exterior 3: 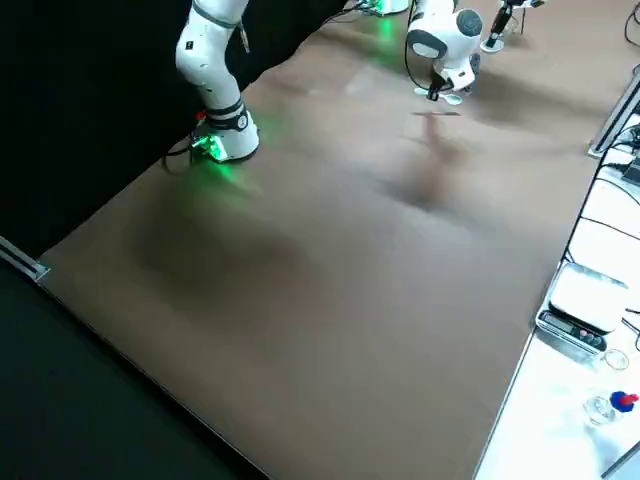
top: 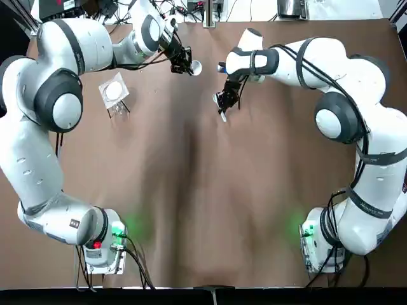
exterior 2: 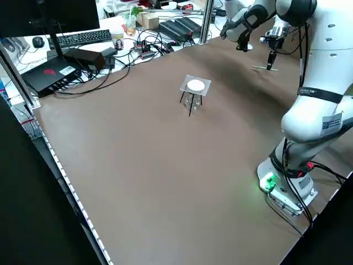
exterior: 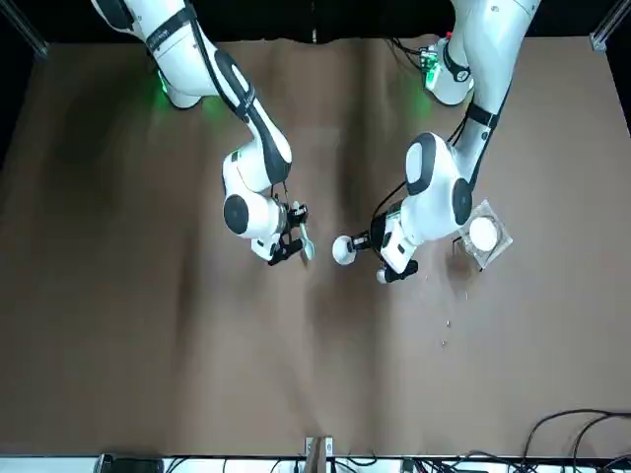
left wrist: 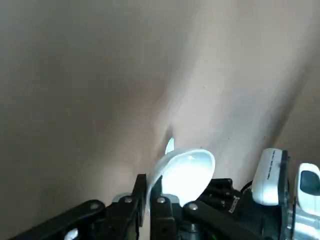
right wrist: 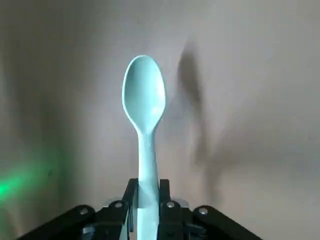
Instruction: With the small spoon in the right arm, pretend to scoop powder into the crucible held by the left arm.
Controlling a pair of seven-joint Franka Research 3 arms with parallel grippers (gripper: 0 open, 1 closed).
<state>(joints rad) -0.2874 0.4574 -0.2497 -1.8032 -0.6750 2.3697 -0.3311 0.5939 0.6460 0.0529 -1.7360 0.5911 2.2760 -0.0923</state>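
I'm holding the crucible [top: 195, 67] at twelve o'clock, left gripper [top: 183, 64] fingers pinching its rim to leave the mouth free. The small spoon [right wrist: 144, 100] is hovering at its five o'clock, right gripper [top: 225, 100] fingers clamping the handle, bowl forward for scooping.

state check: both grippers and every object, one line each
left gripper: shut on crucible, raised off the table
crucible: held at its rim, apart from the spoon
right gripper: shut on small spoon
small spoon: held by its handle, bowl empty
stand with white disc: upright on the table, away from both grippers
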